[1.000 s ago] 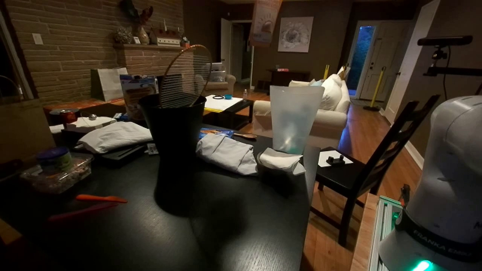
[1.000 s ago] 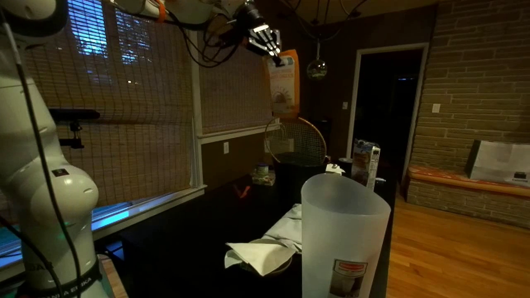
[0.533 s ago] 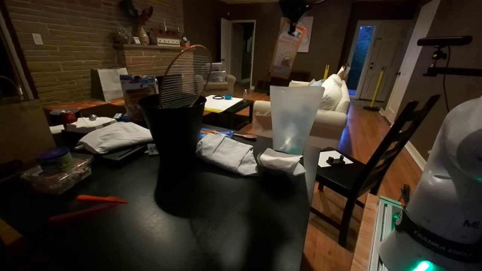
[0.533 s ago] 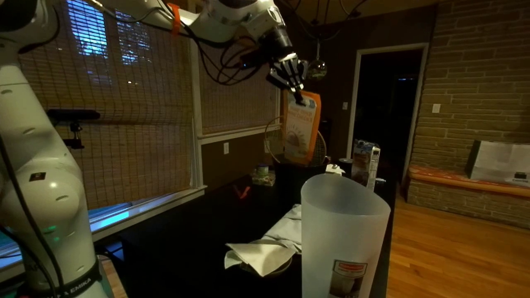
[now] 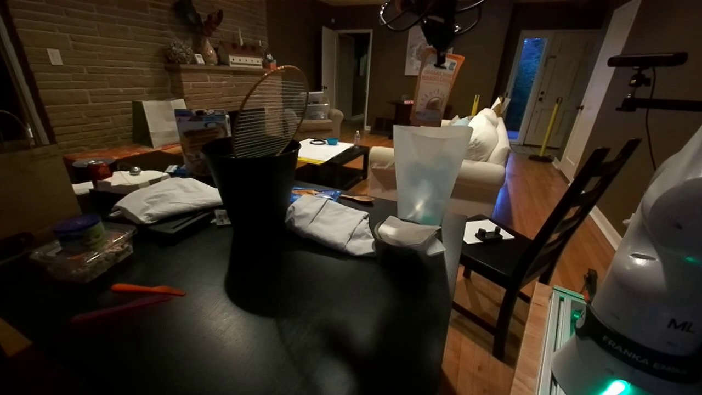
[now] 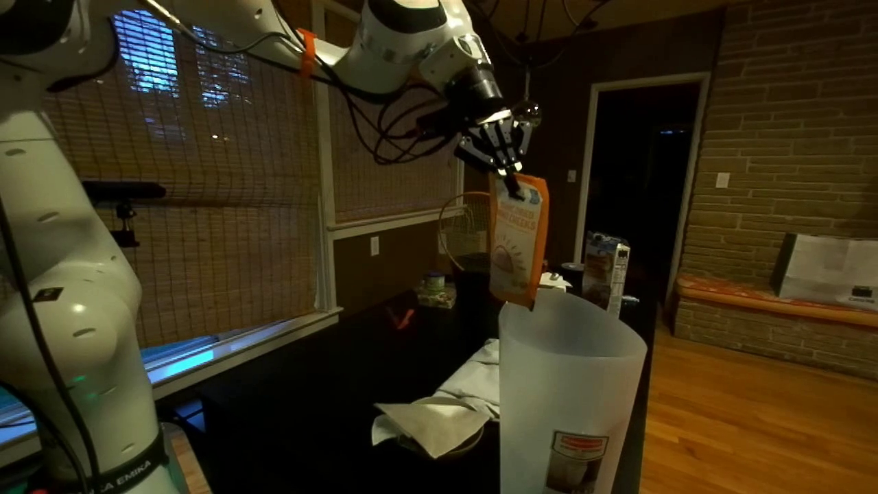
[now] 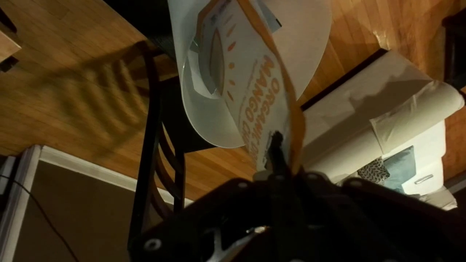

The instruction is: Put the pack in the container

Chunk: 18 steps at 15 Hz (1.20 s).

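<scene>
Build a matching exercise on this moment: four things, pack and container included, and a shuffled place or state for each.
Things
1. mango pack
2. racket
3. tall container
4. lidded jar

Places and states
A. sticking up from the black bin
B. on top of the clear plastic box
C. held in the fingers
D. translucent, open at the top

Pairs: 1-C; 2-A; 3-D; 4-B

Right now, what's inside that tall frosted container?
In the wrist view, a pale piece and a blue-grey piece seem to lie inside the frosted container, too unclear to name. The orange-edged pack covers the rest.
</scene>
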Each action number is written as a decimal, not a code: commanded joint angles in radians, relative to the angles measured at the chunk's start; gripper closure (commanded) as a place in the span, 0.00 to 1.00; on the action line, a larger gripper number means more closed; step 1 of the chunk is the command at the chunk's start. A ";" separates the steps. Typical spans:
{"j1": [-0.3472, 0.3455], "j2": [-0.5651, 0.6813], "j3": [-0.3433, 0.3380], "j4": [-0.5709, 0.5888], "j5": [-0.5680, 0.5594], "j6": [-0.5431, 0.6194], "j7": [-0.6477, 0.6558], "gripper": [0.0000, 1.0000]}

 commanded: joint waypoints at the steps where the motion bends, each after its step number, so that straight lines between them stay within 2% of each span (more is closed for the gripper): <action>1: -0.037 0.018 0.009 0.011 -0.059 0.032 0.068 0.99; 6: -0.071 0.071 -0.008 0.035 -0.165 0.071 0.213 0.99; 9: -0.066 0.108 -0.008 0.043 -0.200 0.036 0.237 0.99; 10: -0.063 0.116 -0.008 0.042 -0.210 0.029 0.247 0.73; 12: -0.057 0.128 -0.013 0.044 -0.209 0.024 0.244 0.65; 18: -0.033 0.112 0.002 0.083 -0.202 -0.049 0.212 0.23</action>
